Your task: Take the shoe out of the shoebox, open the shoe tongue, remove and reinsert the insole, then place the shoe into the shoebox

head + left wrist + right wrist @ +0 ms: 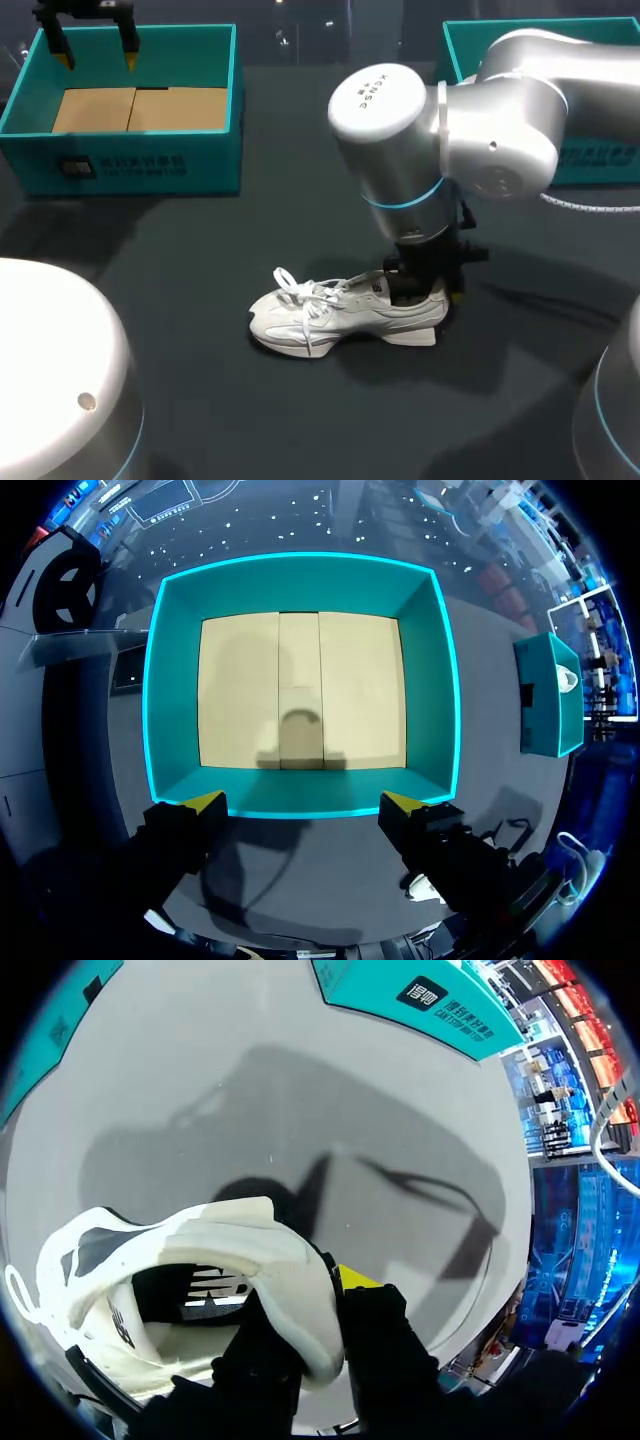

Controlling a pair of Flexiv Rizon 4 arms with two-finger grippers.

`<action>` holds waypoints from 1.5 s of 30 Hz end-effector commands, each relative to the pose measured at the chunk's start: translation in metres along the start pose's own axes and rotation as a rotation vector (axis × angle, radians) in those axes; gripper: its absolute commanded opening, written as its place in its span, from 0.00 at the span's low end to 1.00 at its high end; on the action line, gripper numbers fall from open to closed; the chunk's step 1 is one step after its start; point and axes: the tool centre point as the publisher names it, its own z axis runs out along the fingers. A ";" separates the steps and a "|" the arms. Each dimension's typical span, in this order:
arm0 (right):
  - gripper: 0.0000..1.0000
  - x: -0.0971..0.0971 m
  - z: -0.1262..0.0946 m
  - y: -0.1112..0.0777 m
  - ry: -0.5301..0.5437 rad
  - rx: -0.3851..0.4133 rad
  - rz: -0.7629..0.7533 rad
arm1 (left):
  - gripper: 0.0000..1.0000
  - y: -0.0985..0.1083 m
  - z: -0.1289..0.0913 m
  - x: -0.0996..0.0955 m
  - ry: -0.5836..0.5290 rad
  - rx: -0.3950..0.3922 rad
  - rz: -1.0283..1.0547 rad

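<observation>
A white sneaker [340,315] lies on the dark table, toe toward the left, laces loose. My right gripper [430,290] comes down on its heel; in the right wrist view the heel collar [290,1300] sits pinched between the two fingers, one inside the shoe, one outside with its yellow tip [355,1278] showing. The shoe's opening with the insole [200,1295] is visible. The teal shoebox [135,165] with a tan cardboard floor stands at the back left. My left gripper [95,50] hovers over it, open and empty; its fingertips [205,802] frame the shoebox [300,585] below.
A second teal box [605,155] stands at the back right, partly behind my right arm. Dark table surface lies between the sneaker and the shoebox.
</observation>
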 end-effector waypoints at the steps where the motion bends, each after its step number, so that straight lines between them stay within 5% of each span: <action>1: 0.00 0.005 0.004 0.002 0.001 0.000 -0.015 | 1.00 0.000 0.000 0.000 0.000 0.000 0.000; 5: 0.01 0.008 0.007 0.002 0.005 0.003 -0.025 | 1.00 0.000 0.000 0.000 0.000 0.000 0.000; 7: 0.12 0.009 0.008 0.003 0.007 0.006 -0.029 | 1.00 0.000 0.000 0.000 0.000 0.000 0.000; 8: 0.27 0.009 0.009 0.003 0.009 0.009 -0.032 | 1.00 0.000 0.000 0.000 0.000 0.000 0.000; 11: 0.48 0.008 0.008 0.004 0.016 0.015 -0.035 | 1.00 0.000 0.000 0.000 0.000 0.000 0.000; 14: 0.96 0.006 0.001 0.005 0.044 0.009 -0.036 | 1.00 0.000 0.000 0.000 0.000 0.000 0.000; 15: 1.00 0.005 -0.002 0.005 0.050 0.010 -0.037 | 1.00 0.000 0.000 0.000 0.000 0.000 0.000; 24: 1.00 -0.022 -0.054 0.009 0.158 -0.010 -0.122 | 1.00 0.000 0.000 0.000 0.000 0.000 0.000; 29: 1.00 -0.038 -0.082 0.014 0.333 -0.064 -0.278 | 1.00 0.000 0.000 0.000 0.000 0.000 0.000; 31: 1.00 -0.045 -0.093 0.014 0.488 -0.136 -0.370 | 1.00 0.000 0.000 0.000 0.000 0.000 0.000; 33: 1.00 -0.049 -0.101 0.015 0.573 -0.100 -0.502 | 1.00 0.000 0.000 0.000 0.000 0.000 0.000; 45: 1.00 -0.049 -0.101 0.015 0.573 -0.100 -0.502 | 1.00 0.000 0.000 0.000 0.000 0.000 0.000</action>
